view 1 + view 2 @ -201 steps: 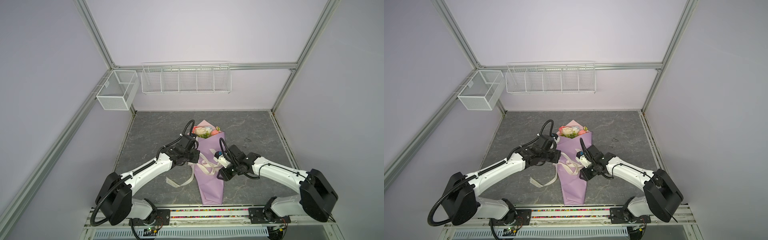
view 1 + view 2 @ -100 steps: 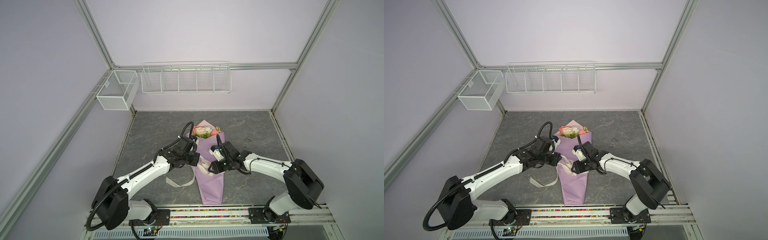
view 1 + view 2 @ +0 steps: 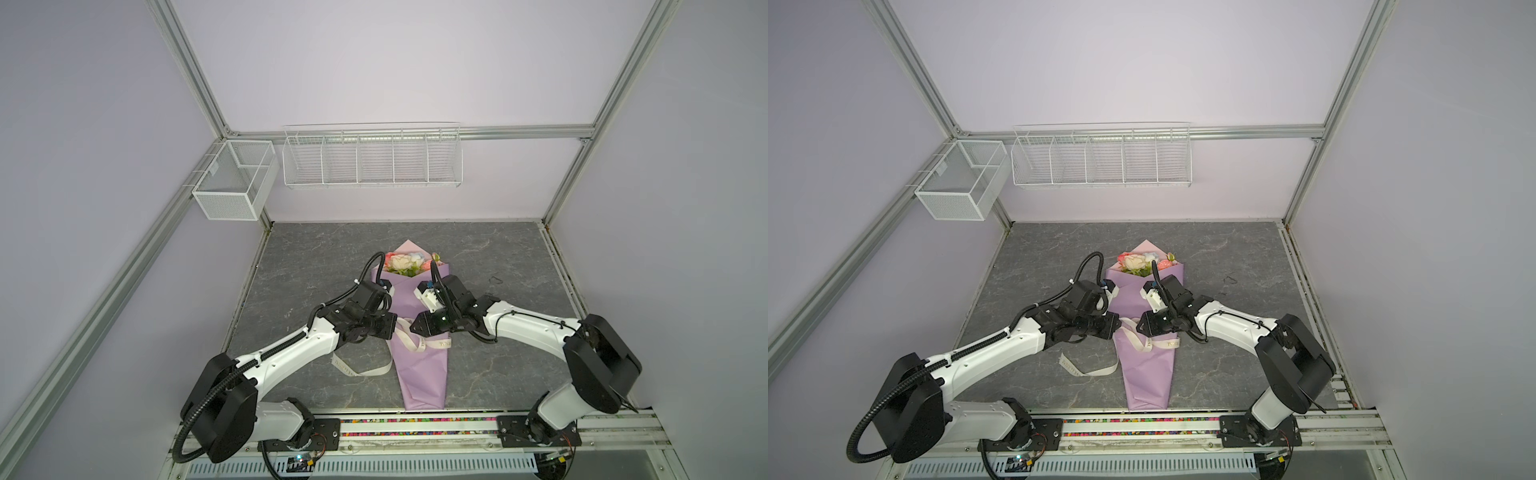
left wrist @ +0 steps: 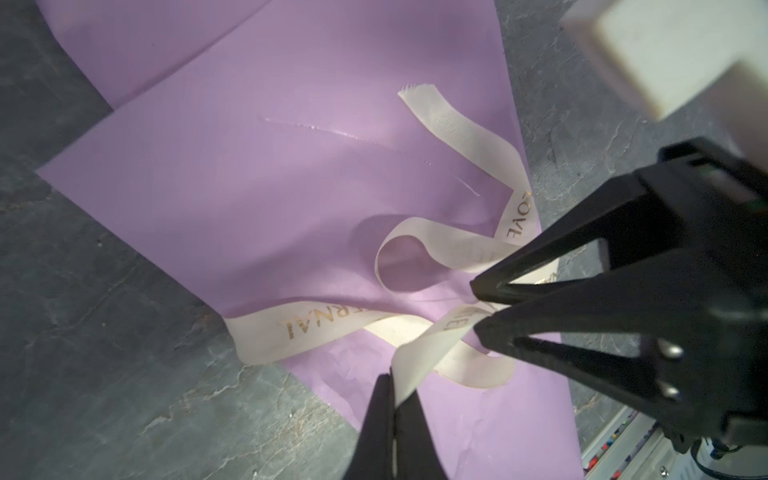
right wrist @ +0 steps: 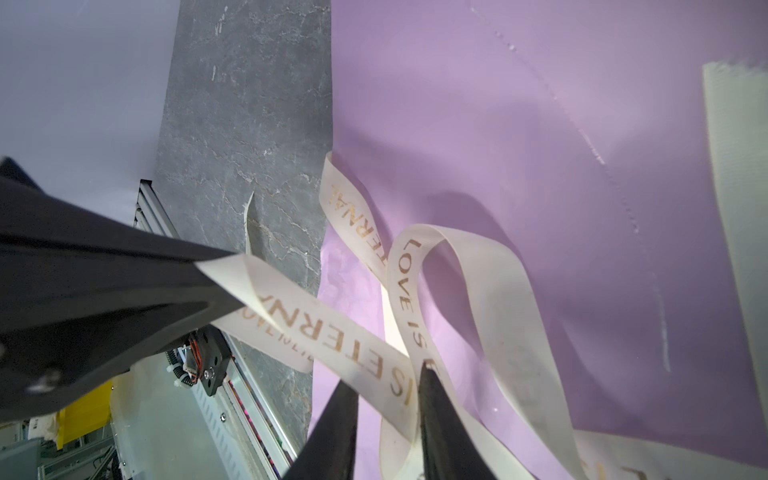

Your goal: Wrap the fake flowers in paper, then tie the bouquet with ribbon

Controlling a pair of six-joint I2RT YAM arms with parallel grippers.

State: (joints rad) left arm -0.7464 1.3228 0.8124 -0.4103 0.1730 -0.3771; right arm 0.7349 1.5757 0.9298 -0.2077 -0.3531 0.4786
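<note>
With my left fingers [image 4: 376, 424] clamped on the ribbon [image 4: 324, 322] and my right fingers [image 5: 436, 419] apart astride its loop, above the bouquet of fake flowers [image 3: 405, 264] lying mid-counter [image 3: 498, 257], I judge it best to close right, then draw both strands apart evenly.

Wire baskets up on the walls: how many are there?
2. A small mesh basket hangs at the back-left corner; a long divided basket hangs on the back wall. None looks hidden.

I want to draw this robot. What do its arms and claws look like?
The left arm and right arm are smooth white shells with black joints and chunky black shoulders. A ribbed black cable runs along the left one. The left gripper and right gripper are black, with pointed triangle fingers that have cut-out holes.
</note>
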